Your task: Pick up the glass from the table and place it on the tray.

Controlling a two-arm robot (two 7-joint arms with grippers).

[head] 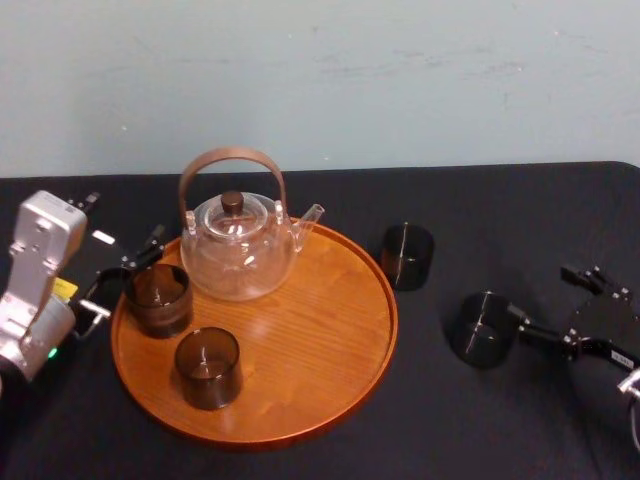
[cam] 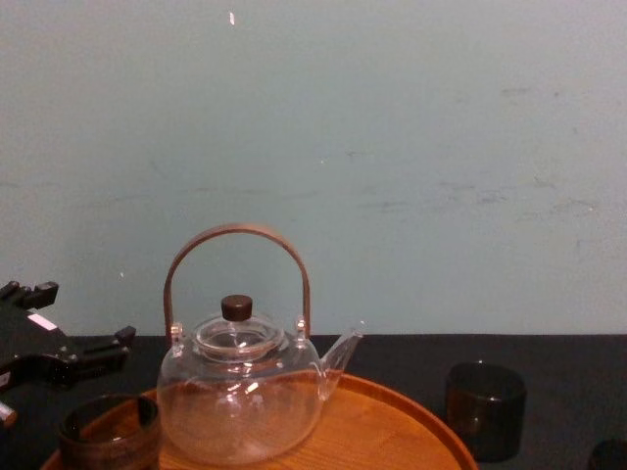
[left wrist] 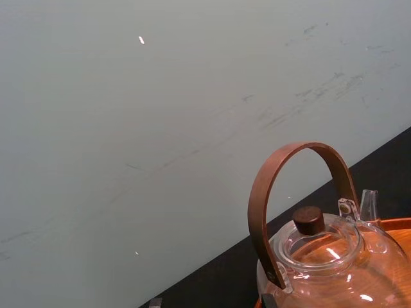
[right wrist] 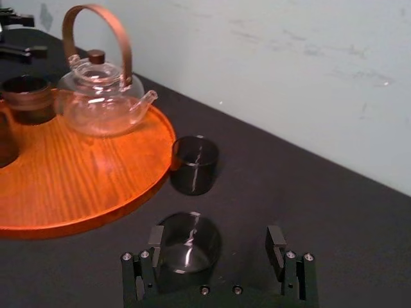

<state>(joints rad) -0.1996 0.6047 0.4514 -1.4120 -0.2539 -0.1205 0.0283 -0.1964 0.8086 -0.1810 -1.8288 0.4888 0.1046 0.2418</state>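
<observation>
Glass (head: 482, 328) stands upright on the black counter (head: 500, 420), mouth up and long axis vertical, at about 3 o'clock from the tray (head: 320, 380) and apart from its rim. The right end effector (right wrist: 216, 239) is spread wide with nothing in its grip. From it the glass lies at 9 o'clock in the head view, toward the tray. In the right wrist view the glass sits off-centre in the open span, hard by one finger (right wrist: 156, 239) and well short of the other. My judgement is that the coming move depends on centring that span over the glass before closing. The right arm is plainly the nearer one. The left end effector (head: 125, 275) is also spread and holds nothing, at the tray's 9 o'clock rim just beside a cup.

By count:
- Two dark tumblers are on the counter: this glass and a second glass (head: 407, 256) just beside the tray's rim at 2 o'clock.
- Two brownish cups are on the tray, one (head: 160, 298) at 9 o'clock and one (head: 207, 367) toward 7 o'clock.
- One clear teapot (head: 240, 250) is on the tray at 12 o'clock.
- One tray.
</observation>
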